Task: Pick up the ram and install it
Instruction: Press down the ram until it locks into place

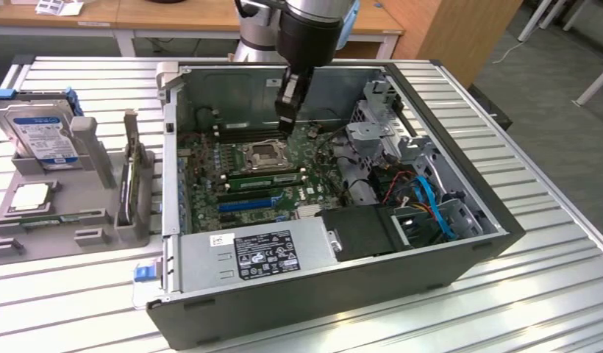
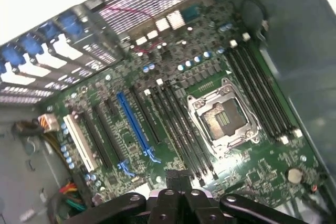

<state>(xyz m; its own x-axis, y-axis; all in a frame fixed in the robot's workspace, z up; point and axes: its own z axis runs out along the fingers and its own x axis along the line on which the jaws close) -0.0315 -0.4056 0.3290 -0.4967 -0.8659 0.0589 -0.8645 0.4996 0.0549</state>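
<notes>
A long green ram (image 1: pixel 267 177) with dark chips stands on edge in a slot of the motherboard (image 1: pixel 208 173), just beside the CPU socket (image 1: pixel 262 152). My gripper (image 1: pixel 287 130) hangs inside the open computer case (image 1: pixel 380 287), above the board on the socket's near side and apart from the ram. It is shut, with nothing visible between its fingers. In the wrist view the gripper (image 2: pixel 177 178) points down at the end of several long black slots (image 2: pixel 181 129) next to the CPU socket (image 2: pixel 223 119). I cannot tell the ram apart from those slots in that view.
A grey holder (image 1: pixel 86 220) on the exterior view's left carries a silver hard drive (image 1: pixel 39 132) and other parts. Inside the case are a power supply (image 1: pixel 257 250), a drive cage (image 1: pixel 380 132) and blue cables (image 1: pixel 434 206). A blue slot (image 2: pixel 134 121) lies beside the black ones.
</notes>
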